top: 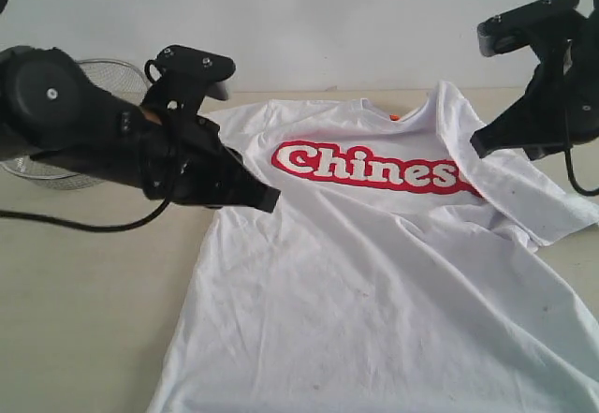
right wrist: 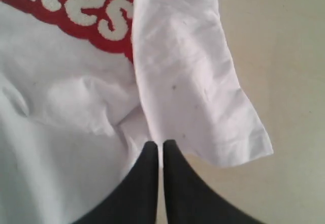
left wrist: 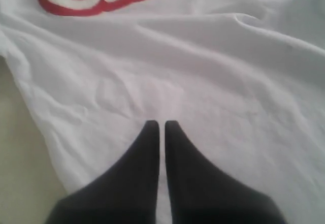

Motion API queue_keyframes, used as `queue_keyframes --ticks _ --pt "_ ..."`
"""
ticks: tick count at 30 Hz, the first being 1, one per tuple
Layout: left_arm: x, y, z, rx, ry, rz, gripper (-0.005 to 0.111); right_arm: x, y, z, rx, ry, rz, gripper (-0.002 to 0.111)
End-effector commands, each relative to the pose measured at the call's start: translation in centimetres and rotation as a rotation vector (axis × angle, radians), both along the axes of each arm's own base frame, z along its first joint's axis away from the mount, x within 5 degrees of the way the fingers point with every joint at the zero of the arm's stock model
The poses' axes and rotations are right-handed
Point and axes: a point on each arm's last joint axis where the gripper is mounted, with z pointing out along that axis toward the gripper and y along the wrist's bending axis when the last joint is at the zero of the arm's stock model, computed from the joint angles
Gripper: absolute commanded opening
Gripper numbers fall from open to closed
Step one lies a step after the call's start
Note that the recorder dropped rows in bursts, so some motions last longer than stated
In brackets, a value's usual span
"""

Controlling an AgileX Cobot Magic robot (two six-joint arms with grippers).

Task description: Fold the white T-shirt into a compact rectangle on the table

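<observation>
1. Shirt (top: 374,282) lies face up and wrinkled on the table (top: 84,329), with the collar toward the far edge and red lettering (top: 374,165) across the chest.
2. The sleeve (top: 529,193) on the right of the exterior view overlaps the end of the lettering.
3. The left gripper (top: 271,199) hangs over the shirt's left side, fingers pressed together, holding nothing.
4. The right gripper (top: 477,143) hangs near that sleeve, fingers likewise pressed together and empty.
5. A wire basket (top: 112,71) stands on the table behind the left arm.
</observation>
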Motion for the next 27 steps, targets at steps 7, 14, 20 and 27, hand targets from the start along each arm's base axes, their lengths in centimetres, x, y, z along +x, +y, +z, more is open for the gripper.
queue_keyframes --ticks 7,14,20,27 --pt "9.9 1.6 -5.2 0.045 0.208 0.076 0.005 8.4 0.1 -3.4 0.094 0.067 0.136 0.005" --pt "13.0 -0.3 -9.1 0.065 0.275 0.025 0.005 11.6 0.9 -6.9 0.154 0.044 0.031 0.055" --pt "12.5 0.3 -10.9 0.141 0.370 0.038 0.005 13.5 0.3 -8.2 0.023 0.036 -0.009 0.055" --pt "12.4 1.0 -11.2 0.205 0.395 0.062 0.005 14.8 0.4 -9.8 -0.011 0.092 -0.016 0.055"
